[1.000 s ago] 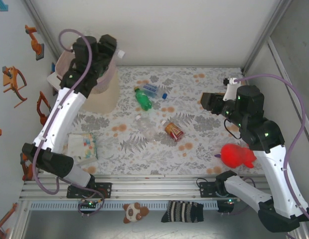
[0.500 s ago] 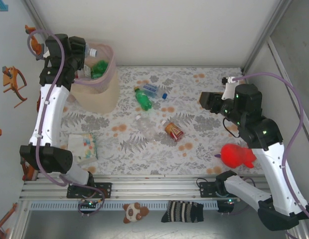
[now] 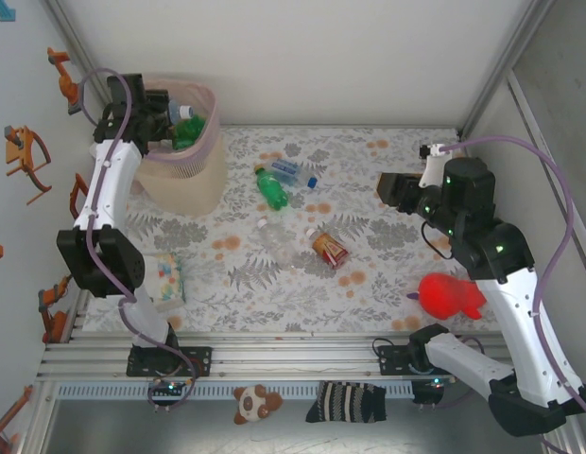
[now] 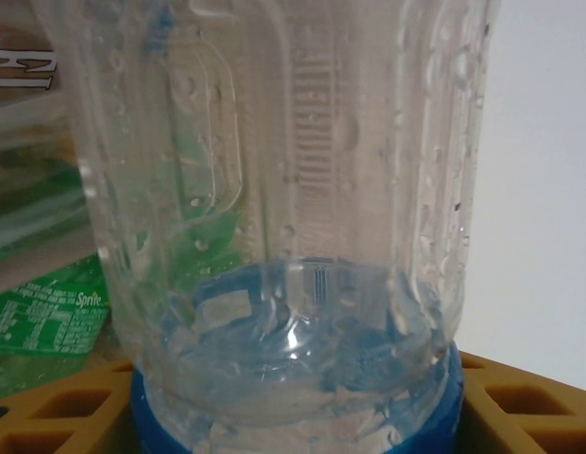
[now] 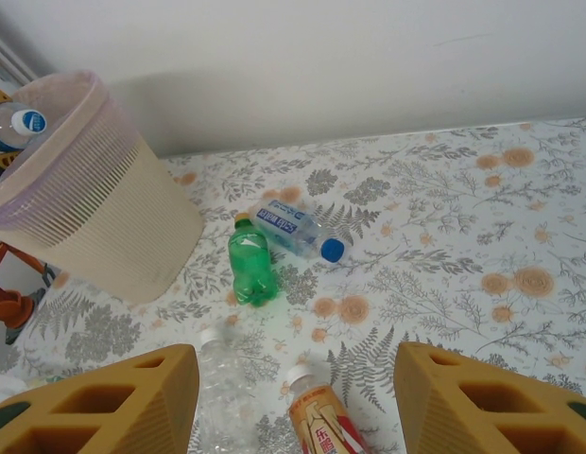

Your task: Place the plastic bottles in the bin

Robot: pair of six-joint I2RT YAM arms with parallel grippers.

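**A:** How is the scene laid out?

**B:** The pale pink bin (image 3: 194, 180) is set far left. The left gripper (image 3: 168, 119) is held at its rim with a clear bottle (image 4: 293, 236) between the fingers. Whether it is clamped cannot be told. The right gripper (image 5: 293, 369) is spread empty.

**A:** What could be spoiled?

**B:** Released so near the rim, the bottle may be knocked outside. The green bottle (image 5: 251, 270) and three others are left on the table.

"Sprite" on the green bottle (image 4: 49, 320)
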